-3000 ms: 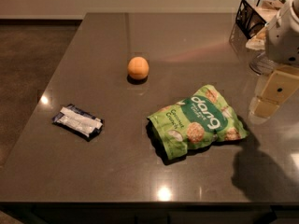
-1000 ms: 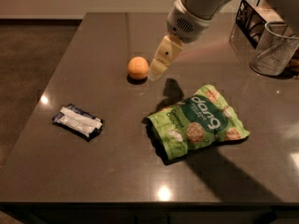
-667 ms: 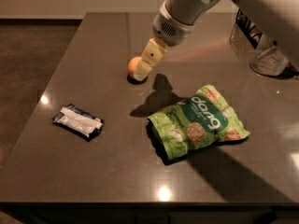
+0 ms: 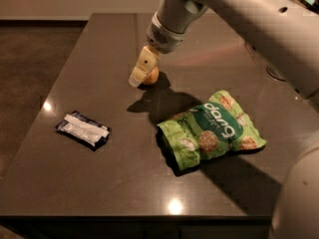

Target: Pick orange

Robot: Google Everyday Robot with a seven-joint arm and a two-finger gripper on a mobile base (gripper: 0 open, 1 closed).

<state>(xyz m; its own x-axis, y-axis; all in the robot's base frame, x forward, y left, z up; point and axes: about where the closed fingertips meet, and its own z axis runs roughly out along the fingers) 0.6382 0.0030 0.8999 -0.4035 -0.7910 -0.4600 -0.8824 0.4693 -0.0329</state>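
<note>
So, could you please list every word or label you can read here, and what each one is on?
"dang": white lettering on the crinkled green snack bag.
Smaller print on that bag: too blurred to read.
Small dark wrapped packet with a white panel: nothing legible.
Gripper, down at the small round pale-orange fruit: no readable markings.

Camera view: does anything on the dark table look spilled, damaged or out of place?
Nothing stands out. The small round pale-orange fruit sits on the dark table, with the tool low beside it, partly covering it. The green snack bag and the dark packet with a white label lie flat; nothing is spilled.
</note>
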